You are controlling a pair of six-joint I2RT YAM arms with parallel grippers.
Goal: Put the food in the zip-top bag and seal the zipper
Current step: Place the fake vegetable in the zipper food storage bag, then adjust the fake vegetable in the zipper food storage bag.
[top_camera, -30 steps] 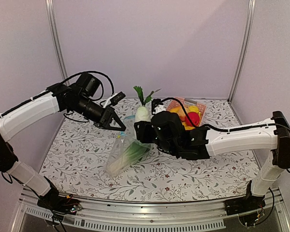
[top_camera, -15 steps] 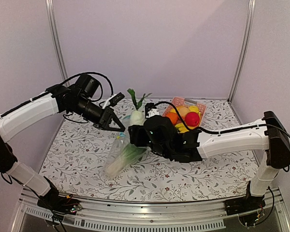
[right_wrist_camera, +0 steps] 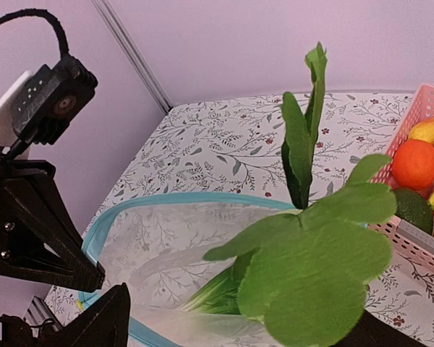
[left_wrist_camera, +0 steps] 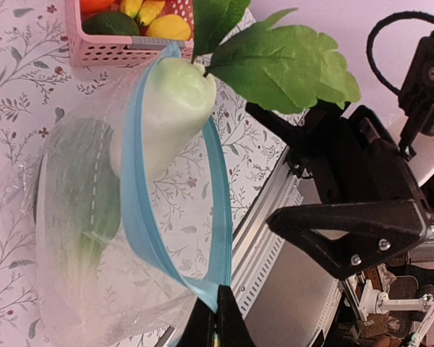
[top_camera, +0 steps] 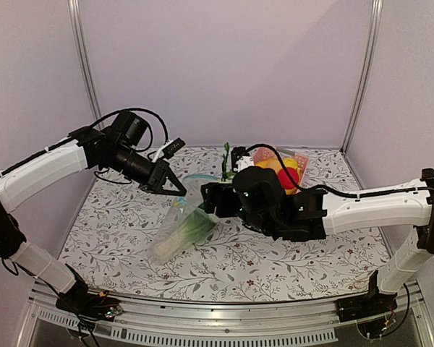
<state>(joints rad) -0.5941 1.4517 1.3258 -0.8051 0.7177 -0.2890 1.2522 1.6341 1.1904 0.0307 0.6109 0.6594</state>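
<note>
Mira: Bok choy [left_wrist_camera: 163, 108] first: where was it?

Tom: Halfway in. Its white stem stood inside the open mouth of the zip-top bag [top_camera: 166, 242], ringed by the blue zipper [left_wrist_camera: 132, 210]. The green leaves stuck up above the rim.

Mira: And the bag itself?

Tom: It lay on the floral table [top_camera: 275, 264] between the two arms, with its mouth lifted. The left gripper [left_wrist_camera: 217, 322] was pinched tight on the zipper at one spot of the rim and held the loop wide.

Mira: Was the right gripper [right_wrist_camera: 246, 311] holding the bok choy?

Tom: I judged not. Its jaws stood spread wide on either side of the leaves, and I saw no finger pressing on stem or leaf.

Mira: So how much was done?

Tom: A long green vegetable [left_wrist_camera: 79, 188] lay fully inside the bag, and the bok choy was partly in. A red round fruit [top_camera: 289, 178] sat in the pink basket [left_wrist_camera: 108, 52] near the bag's mouth, among other toy fruit. The pale peach one I could not pick out for certain.

Mira: What was left, then?

Tom: By my reckoning, more than half. The bok choy needed settling deeper so its leaves cleared the mouth, and the round fruits needed moving over. The zipper was fully open, so it needed pressing shut along its whole length.
</note>
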